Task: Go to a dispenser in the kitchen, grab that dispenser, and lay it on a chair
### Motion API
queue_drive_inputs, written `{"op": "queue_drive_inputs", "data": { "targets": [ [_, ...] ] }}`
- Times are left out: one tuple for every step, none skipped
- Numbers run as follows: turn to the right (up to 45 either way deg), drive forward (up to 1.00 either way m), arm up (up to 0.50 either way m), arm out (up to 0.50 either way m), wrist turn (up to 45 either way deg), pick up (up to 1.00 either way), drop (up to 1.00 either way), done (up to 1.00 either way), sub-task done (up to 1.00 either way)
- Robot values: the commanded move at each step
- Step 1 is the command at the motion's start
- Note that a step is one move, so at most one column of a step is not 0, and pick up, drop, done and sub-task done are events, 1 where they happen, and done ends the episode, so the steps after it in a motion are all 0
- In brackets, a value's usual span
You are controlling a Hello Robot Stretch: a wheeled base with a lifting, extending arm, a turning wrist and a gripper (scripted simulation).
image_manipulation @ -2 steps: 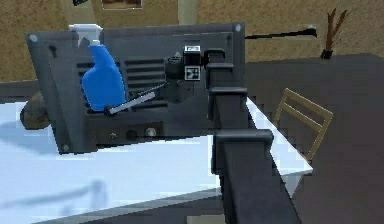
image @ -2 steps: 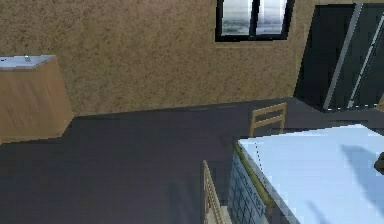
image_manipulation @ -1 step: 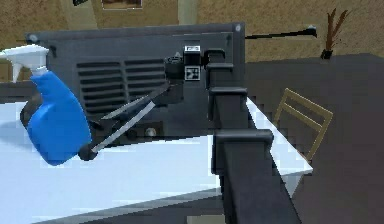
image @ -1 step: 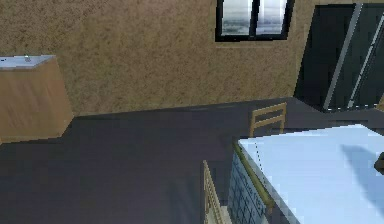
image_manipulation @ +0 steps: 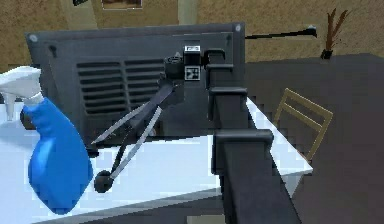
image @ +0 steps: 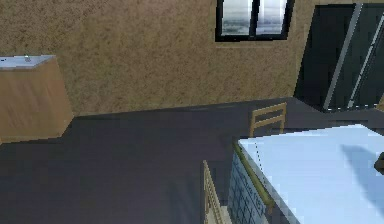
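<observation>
The blue dispenser (image_manipulation: 52,165), its white nozzle reaching the frame's left edge, sits just left of the end effector (image_manipulation: 97,167); it is not held.

- The far side of the white tabletop (image_manipulation: 175,165) is walled off by a large dark grey box with vent slots (image_manipulation: 110,80).
- A bare strip is left before that box, and the pincer (image_manipulation: 100,167) is seen there, with a blue spray bottle with a white trigger head (image_manipulation: 55,150) just beside it.
- A light wooden chair (image_manipulation: 305,120) is set by the tabletop's right edge.
- Wide dark floor (image: 130,150) is left free in the forward view.
</observation>
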Motion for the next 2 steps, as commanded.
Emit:
{"op": "queue_drive_inputs", "data": {
  "targets": [
    [0.0,0.0,0.0,-0.3,0.0,0.0,0.0,0.0,0.0],
    [-45.0,0.0,0.0,0.0,0.0,0.0,0.0,0.0,0.0]
  ]
}}
